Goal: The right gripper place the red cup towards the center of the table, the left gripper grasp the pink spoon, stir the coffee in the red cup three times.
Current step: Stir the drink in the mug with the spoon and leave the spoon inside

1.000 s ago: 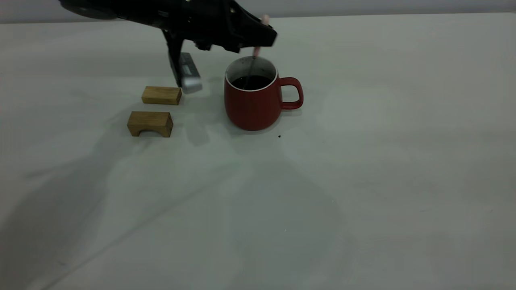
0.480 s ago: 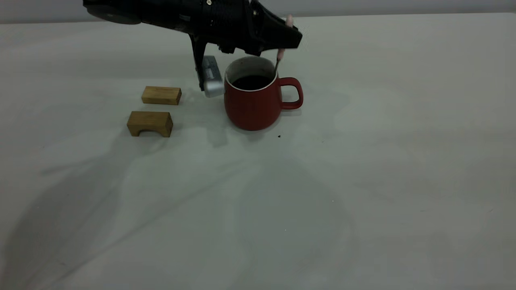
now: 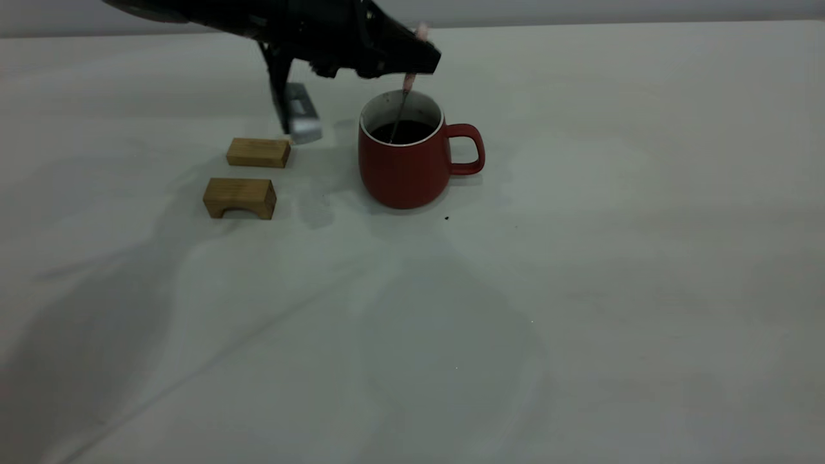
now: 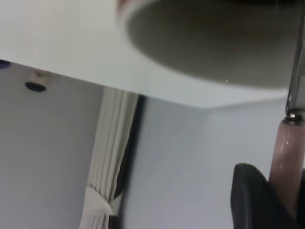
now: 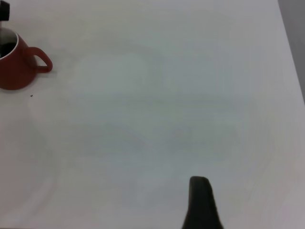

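Note:
The red cup (image 3: 403, 171) stands on the table (image 3: 580, 258), left of centre, its handle to the right, with dark coffee (image 3: 412, 132) inside. Just above its rim hovers my left gripper (image 3: 419, 59), shut on the pink spoon (image 3: 410, 80). The spoon hangs nearly upright and its thin metal neck dips into the coffee. In the left wrist view the pink handle (image 4: 285, 157) sits pinched in the left gripper (image 4: 286, 200), beside a black finger (image 4: 252, 195). My right gripper (image 5: 201, 205) is out of the exterior view, far to the cup's (image 5: 16, 67) right, open and holding nothing.
Two tan wooden blocks (image 3: 258, 153) (image 3: 240, 198) lie left of the cup. The left arm's silver part (image 3: 303, 122) hangs close above the farther block. A few dark specks (image 3: 446, 218) dot the table in front of the cup.
Half a second ago the left gripper and spoon were at the handle side of the rim. They have swung back left, so the spoon again dips into the middle of the coffee. The cup stayed put.

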Controlling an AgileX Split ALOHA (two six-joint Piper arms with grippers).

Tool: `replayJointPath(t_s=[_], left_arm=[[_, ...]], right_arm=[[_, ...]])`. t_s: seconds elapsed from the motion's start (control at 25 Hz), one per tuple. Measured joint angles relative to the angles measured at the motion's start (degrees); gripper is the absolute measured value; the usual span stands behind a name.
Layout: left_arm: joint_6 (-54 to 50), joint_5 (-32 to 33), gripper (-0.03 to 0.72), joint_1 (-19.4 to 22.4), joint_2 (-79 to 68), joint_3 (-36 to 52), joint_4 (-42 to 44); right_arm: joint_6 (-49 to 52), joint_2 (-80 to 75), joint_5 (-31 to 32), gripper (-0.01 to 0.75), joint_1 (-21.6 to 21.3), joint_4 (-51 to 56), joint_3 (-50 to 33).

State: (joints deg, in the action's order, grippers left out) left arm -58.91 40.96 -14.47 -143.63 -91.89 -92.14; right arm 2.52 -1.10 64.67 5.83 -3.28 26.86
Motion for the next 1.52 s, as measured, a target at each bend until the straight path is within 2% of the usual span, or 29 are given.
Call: replayJointPath(t_s=[0.2,0.36,0.56,0.76,1.36,1.44,1.52], left_arm=[[2.56,0.07,0.15,-3.13,-0.26,0.0,-1.91],[2.61,0.98,0.15,-3.83,-0.32,0.06,0.76],[-1.97,3.71,0.15,-1.65,-0.32,0.06,7.49],[-5.14,2.73,0.15,1.17,-0.32,0.06,8.13],[-5.49,1.99,0.15,1.24,-0.27,0.06,7.89],[-5.49,2.51,0.167,1.24,-0.27,0.06,8.11],[-5.45,2.95,0.221,1.24,-0.27,0.06,8.35]], right_arm=[[0.0,0.0,0.0,0.585,0.0,0.0,0.0],[0.0,0.0,0.0,0.585,0.0,0.0,0.0],[0.0,0.0,0.0,0.585,0.0,0.0,0.0],[0.0,0.0,0.0,0.585,0.0,0.0,0.0],[0.0,0.0,0.0,0.585,0.0,0.0,0.0],[0.0,0.0,0.0,0.585,0.0,0.0,0.0],[0.0,0.0,0.0,0.585,0.0,0.0,0.0]])
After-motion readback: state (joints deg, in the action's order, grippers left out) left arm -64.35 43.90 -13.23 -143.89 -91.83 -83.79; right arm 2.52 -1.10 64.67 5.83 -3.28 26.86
